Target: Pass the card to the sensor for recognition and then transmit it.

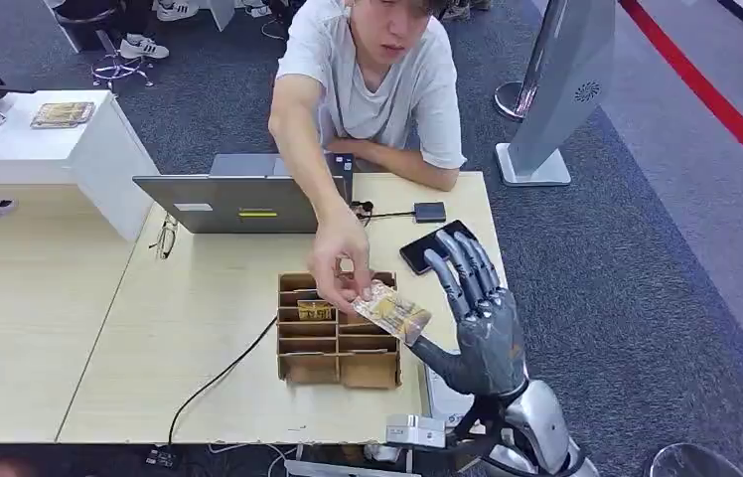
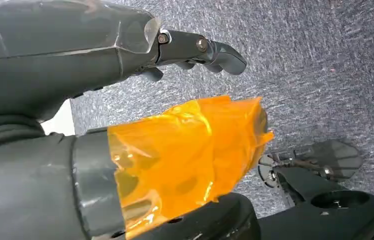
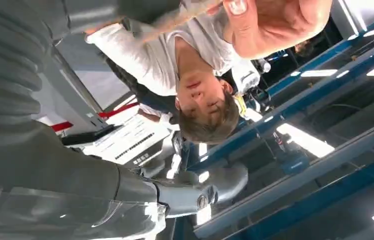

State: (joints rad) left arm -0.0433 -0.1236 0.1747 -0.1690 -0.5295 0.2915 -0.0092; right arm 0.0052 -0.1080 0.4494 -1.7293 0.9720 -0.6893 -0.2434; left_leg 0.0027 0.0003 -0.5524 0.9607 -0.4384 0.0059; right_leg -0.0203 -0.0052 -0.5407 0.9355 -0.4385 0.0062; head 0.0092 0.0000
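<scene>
the right hand is dark grey with a metallic shine and long jointed fingers, and behind it the wrist and forearm are bright silver. in the right wrist view a grey ribbed cover and a silver screw head show. the left hand is dark grey too, its thick thumb wrapped in clear orange tape, with small screws on the dark fingers.

The pale wooden surface carries a cardboard compartment box, an open grey laptop, a black phone, a small black adapter, glasses and a black cable.
</scene>
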